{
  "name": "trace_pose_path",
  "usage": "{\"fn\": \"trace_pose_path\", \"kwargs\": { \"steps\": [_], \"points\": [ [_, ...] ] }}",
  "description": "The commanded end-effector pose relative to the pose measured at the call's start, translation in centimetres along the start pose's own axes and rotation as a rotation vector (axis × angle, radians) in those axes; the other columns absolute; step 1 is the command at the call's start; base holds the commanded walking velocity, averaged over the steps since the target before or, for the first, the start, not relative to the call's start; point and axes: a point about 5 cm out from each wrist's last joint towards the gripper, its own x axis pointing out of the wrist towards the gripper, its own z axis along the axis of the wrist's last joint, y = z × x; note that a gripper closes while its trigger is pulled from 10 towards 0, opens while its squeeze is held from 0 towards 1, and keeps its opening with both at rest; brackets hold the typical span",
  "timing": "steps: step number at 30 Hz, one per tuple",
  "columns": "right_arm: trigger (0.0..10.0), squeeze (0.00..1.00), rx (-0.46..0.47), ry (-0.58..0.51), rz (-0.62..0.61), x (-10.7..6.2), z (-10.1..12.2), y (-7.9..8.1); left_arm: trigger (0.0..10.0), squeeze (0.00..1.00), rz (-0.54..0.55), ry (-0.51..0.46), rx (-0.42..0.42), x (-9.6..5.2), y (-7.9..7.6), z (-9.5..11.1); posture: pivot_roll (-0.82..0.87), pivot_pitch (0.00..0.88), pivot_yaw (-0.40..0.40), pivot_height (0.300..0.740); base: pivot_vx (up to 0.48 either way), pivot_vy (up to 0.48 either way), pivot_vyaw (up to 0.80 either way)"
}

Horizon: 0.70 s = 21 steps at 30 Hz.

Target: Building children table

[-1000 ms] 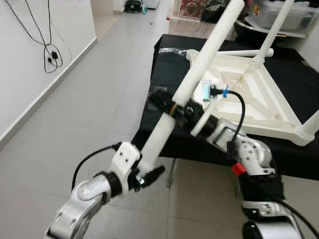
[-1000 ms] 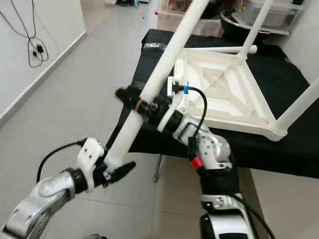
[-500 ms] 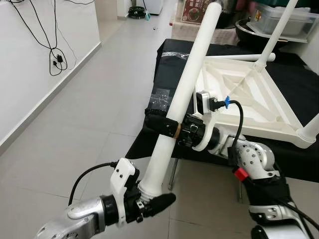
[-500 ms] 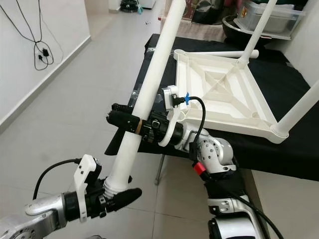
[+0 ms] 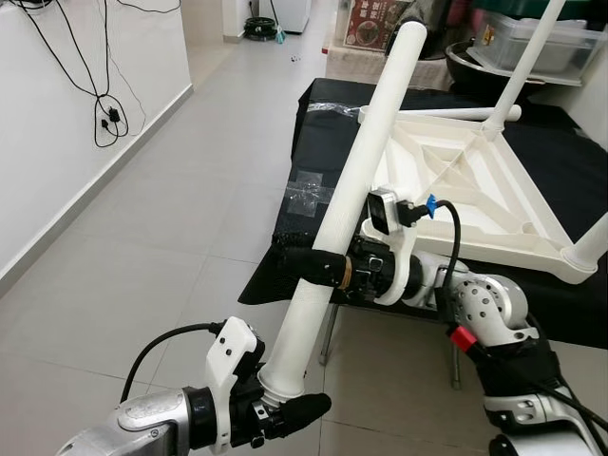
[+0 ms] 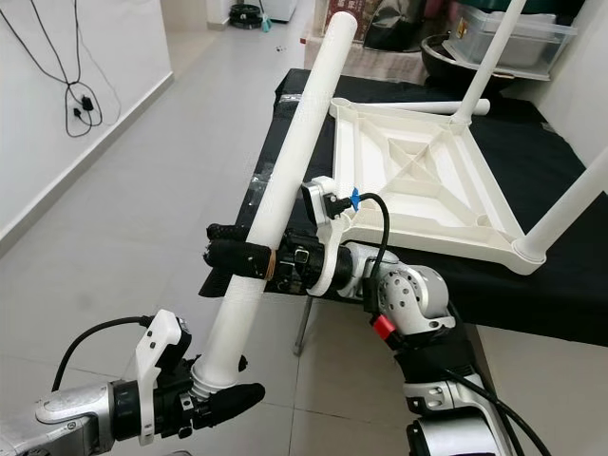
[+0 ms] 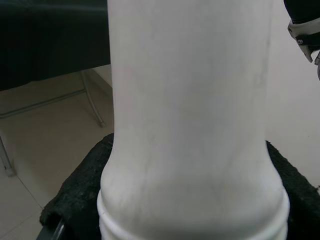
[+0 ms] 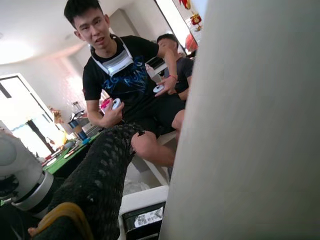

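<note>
Table leg: a long white tube [image 5: 351, 195], held slanting in the air off the near left corner of the black table, its upper end reaching over the table's left edge and its lower end down above the floor.
Left gripper: [image 5: 285, 416] at the tube's lower, ridged end, black fingers [image 7: 75, 195] pinched on the tube from both sides.
Right gripper: [image 5: 309, 266] clamped across the tube about halfway up, its black fingers [image 6: 233, 256] wrapped around it; a yellowish band sits at the base of the fingers.
Right arm: silver, with a red button [image 5: 460, 337] at the elbow and a black cable with a blue plug [image 5: 429, 202] running to the wrist camera.
Children table: white plastic top [image 5: 475, 190], lying upside down on the black table, ribbed underside up, close behind the right wrist.
Fitted legs: one white leg [image 5: 527, 57] rises from the far corner of the top; another [image 5: 594, 242] stands at the near right corner.
Loose leg: a white tube [image 5: 456, 113] lies flat along the far edge of the top.
Black table: [image 5: 328, 123] cloth-covered, metal legs under it, standing on grey floor tiles [image 5: 171, 218].
Tape: clear strips stuck on the cloth at the table's left edge.
Wall: white, at the robot's left, with black cables [image 5: 104, 104] hanging down it.
People: two seated persons [image 8: 125, 85] appear in the right wrist view, the nearer one holding a controller in each hand.
</note>
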Motion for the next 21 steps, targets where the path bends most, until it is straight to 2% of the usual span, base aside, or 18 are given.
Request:
{"fn": "trace_pose_path", "kwargs": {
  "steps": [1, 21],
  "points": [
    [10.0, 0.00, -0.001, 0.004, 0.041, 0.3, 0.1, 0.5, 10.0, 0.00, -0.013, 0.023, -0.005, 0.2, -0.1, -0.3, 0.12, 0.060, -0.075, 0.740, 0.000, 0.000, 0.00],
    [10.0, 0.00, -0.024, -0.028, 0.050, 1.2, 0.6, 0.4, 10.0, 0.00, -0.002, 0.015, -0.002, 1.3, 0.6, -0.4, 0.11, 0.067, -0.076, 0.740, 0.000, 0.000, 0.00]
  ]
}}
